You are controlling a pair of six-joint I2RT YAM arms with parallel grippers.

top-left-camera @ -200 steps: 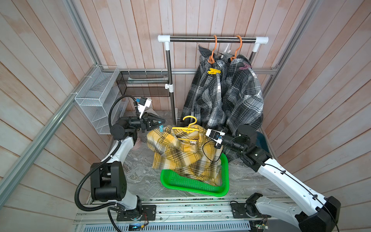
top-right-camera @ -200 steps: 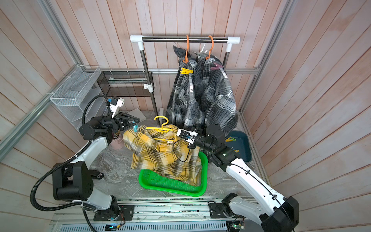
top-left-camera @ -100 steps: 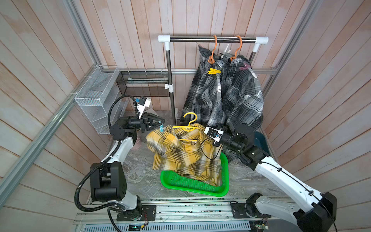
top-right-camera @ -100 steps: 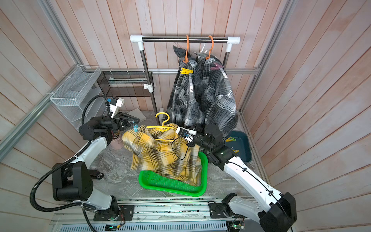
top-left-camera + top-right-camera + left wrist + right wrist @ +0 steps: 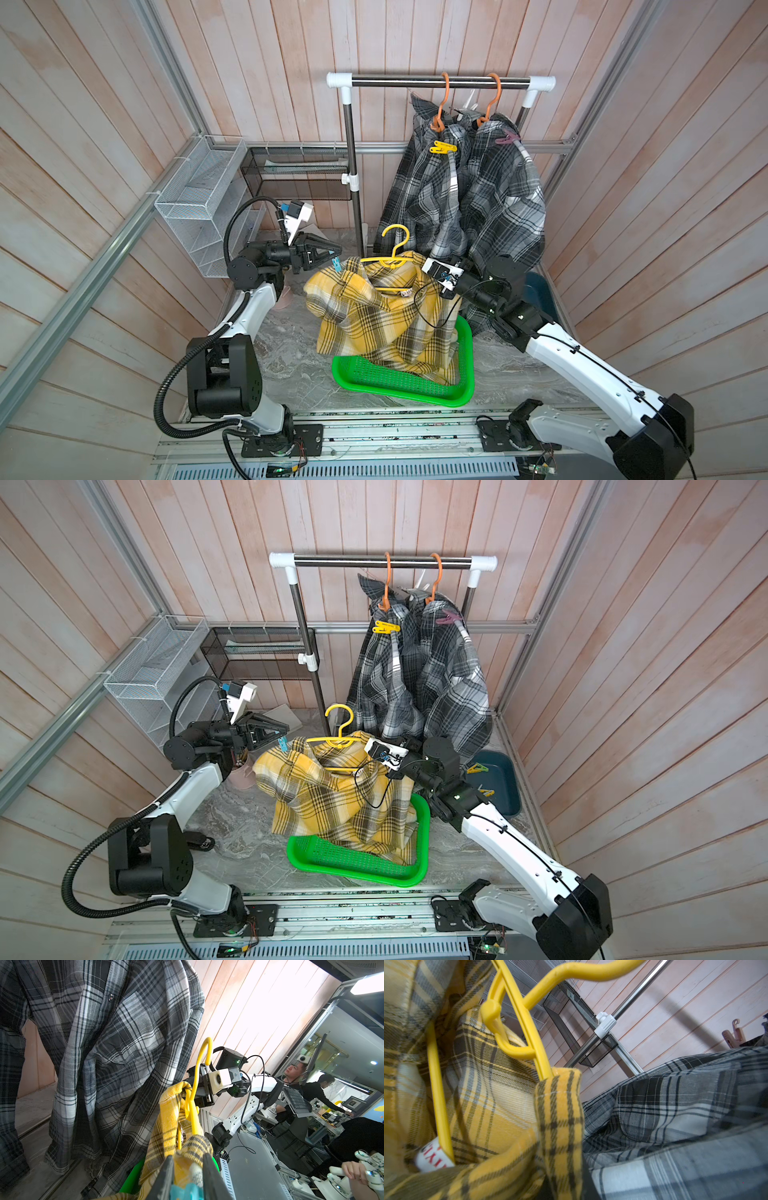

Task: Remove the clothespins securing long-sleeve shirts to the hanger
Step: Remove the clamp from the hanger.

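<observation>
Both arms working the yellow shirt (image 5: 374, 316)
Narrowly parted, left gripper (image 5: 337, 254) jaws are clamping the teal clothespin (image 5: 336, 264) at its left shoulder; right gripper (image 5: 424, 266) jaws are pinching its right-shoulder fabric, nearly together.

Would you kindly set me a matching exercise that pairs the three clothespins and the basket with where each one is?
Things:
1. teal clothespin
2. yellow clothespin
3. mauve clothespin
4. green basket

Places:
A. on the tabletop, with the yellow plaid shirt hanging into it
B. gripped by the left tool, on the yellow plaid shirt's shoulder
C. on the outer checked shirt, by the end post of the rail
D. on the inner checked shirt, nearer the rail's middle

Pairs: 1-B, 2-D, 3-C, 4-A
</observation>
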